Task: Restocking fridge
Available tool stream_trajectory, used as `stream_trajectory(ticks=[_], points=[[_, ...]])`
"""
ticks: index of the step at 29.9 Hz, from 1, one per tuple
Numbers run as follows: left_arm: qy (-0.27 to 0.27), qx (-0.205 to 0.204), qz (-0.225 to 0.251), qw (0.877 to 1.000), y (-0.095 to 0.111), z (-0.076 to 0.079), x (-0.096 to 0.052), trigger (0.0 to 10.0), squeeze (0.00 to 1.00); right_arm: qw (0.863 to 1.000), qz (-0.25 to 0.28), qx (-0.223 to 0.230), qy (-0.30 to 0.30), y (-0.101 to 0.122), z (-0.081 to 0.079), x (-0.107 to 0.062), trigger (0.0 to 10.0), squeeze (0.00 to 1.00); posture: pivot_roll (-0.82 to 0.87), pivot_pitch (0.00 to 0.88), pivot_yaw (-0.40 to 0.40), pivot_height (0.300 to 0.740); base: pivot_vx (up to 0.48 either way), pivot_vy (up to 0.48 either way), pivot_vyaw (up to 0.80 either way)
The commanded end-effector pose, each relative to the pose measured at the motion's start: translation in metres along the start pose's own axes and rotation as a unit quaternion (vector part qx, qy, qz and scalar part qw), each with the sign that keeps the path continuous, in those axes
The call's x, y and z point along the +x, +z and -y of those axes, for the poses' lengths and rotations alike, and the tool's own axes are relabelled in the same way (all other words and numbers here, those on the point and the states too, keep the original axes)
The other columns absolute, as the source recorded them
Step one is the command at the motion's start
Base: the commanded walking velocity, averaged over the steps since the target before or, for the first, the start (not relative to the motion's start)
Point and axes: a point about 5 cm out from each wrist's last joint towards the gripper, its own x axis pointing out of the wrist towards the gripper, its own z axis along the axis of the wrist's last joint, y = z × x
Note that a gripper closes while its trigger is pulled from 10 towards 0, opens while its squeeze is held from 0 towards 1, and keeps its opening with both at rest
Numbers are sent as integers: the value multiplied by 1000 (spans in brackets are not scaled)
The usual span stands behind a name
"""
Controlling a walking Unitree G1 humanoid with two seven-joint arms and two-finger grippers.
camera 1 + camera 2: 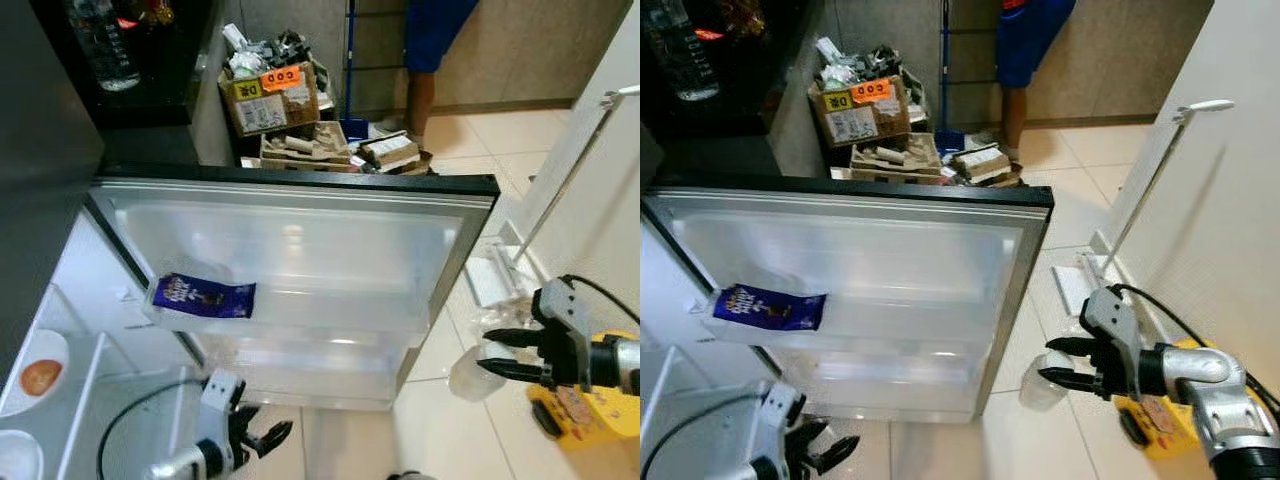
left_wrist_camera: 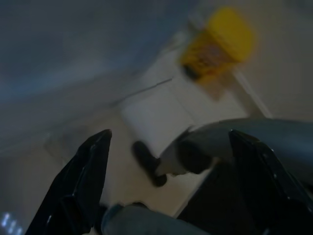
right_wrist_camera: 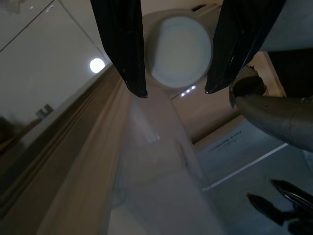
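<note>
A tiled kitchen floor [image 1: 470, 140] surrounds the open fridge door [image 1: 300, 260], with 1 purple chocolate bar [image 1: 203, 296] on its shelf at centre left. The right tool [image 1: 1060, 362], lower right, holds a clear container [image 1: 1040, 388]; the left tool [image 1: 262, 432], bottom left, is spread and empty.

Both eye views are evenly lit and mostly sharp; soft white glare sits on the open white plastic fridge door [image 1: 300, 245], while the dark counter above it falls into deep shadow. The left wrist view is dim and heavily blurred, a smeared yellow container [image 2: 217, 41] its brightest patch. The right wrist view is murky, with a round lamp reflection [image 3: 97, 65] and motion blur.
</note>
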Motion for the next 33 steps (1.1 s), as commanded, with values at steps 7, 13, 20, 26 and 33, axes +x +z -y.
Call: stream_trajectory(ticks=[7,13,20,26,33], points=[[-195,55,-31,979,15,16,-4,10000,0,1000,24,-15,7,20,-1,-4,10000,0,-49,69,-14,740,0,0,0],[-231,82,-24,969,25,18,-9,10000,0,998,32,-22,39,29,-8,-3,10000,0,-55,65,-15,740,0,0,0],[-200,107,5,974,44,7,-19,10000,0,997,42,-37,51,43,-13,-2,10000,0,-59,61,-12,740,0,0,0],[-154,100,12,983,47,-4,-38,10000,0,996,53,-38,55,49,-15,0,10000,0,-59,66,-15,740,0,0,0],[-142,98,22,985,53,-8,-50,10000,0,995,68,-43,62,59,-16,-2,10000,0,-57,66,-15,740,0,0,0]])
